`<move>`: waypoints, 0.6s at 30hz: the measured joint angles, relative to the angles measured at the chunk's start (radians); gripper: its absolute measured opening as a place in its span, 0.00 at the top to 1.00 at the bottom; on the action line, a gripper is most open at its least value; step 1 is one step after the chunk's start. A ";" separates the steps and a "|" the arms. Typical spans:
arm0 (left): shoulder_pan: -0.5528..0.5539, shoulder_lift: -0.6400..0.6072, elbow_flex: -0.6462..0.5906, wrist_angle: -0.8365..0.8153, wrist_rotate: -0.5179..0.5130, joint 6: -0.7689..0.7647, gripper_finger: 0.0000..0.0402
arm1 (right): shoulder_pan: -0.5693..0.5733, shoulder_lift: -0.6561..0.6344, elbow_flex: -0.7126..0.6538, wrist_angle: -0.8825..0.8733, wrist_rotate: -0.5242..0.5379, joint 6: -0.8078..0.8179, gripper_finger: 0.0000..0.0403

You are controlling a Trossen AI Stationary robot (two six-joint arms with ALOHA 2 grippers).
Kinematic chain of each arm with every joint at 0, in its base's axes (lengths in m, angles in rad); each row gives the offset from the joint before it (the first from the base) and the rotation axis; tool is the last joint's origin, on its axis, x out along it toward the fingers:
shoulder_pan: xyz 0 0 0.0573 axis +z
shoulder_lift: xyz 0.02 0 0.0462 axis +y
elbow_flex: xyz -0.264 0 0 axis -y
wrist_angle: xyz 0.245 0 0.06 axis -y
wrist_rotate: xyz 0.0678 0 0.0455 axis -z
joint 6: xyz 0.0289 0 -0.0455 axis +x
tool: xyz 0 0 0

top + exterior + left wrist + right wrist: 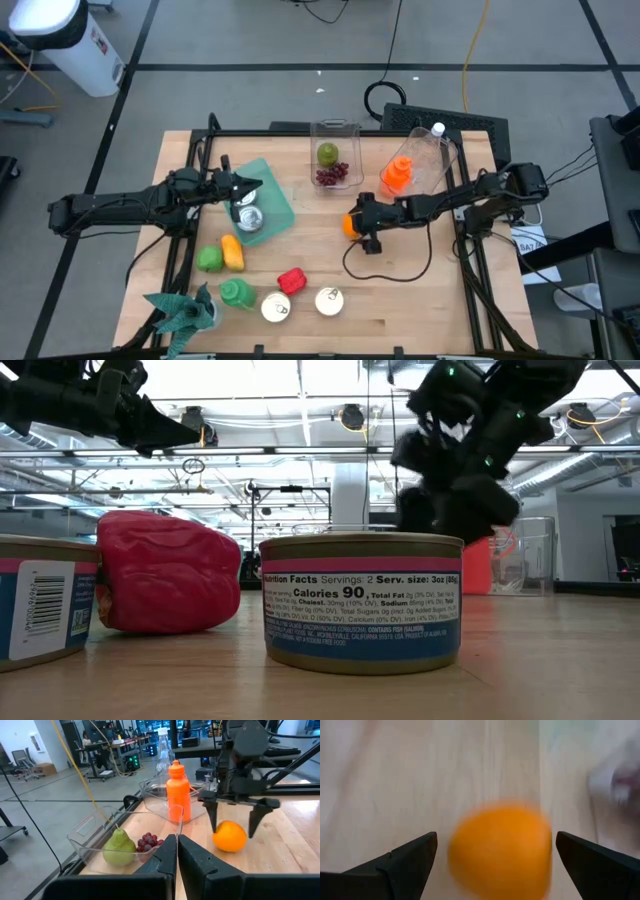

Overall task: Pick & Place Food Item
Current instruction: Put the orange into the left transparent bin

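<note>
From where I'm driving, the orange (230, 836) sits on the wooden table (420, 300), just in front of the clear bins, right between my right gripper (233, 820)'s fingers, which are spread wide on either side, not touching. Left gripper (252, 187) is pinched shut, hovering over the teal board (277, 200).

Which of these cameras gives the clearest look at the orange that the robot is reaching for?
The left wrist view: the orange sits whole on the table between the open fingers of the right gripper. The right wrist view shows it close but blurred. The high view has it mostly hidden under the gripper. The low view does not show it.
</note>
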 joint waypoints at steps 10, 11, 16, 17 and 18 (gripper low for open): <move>0.000 0.000 0.000 0.005 0.001 -0.004 0.94 | 0.010 0.021 0.002 0.031 0.024 0.066 0.01; 0.000 0.000 0.000 0.005 0.001 -0.006 0.94 | 0.011 0.027 -0.002 0.021 0.050 0.069 0.01; 0.000 0.000 0.000 0.006 0.001 -0.018 0.94 | 0.005 0.064 -0.022 0.021 0.086 0.105 0.01; 0.000 0.000 0.000 0.005 0.001 -0.018 0.94 | 0.003 0.074 -0.025 0.013 0.085 0.113 0.01; 0.000 0.000 0.000 0.005 0.001 -0.018 0.94 | 0.003 0.082 -0.029 0.012 0.085 0.122 0.01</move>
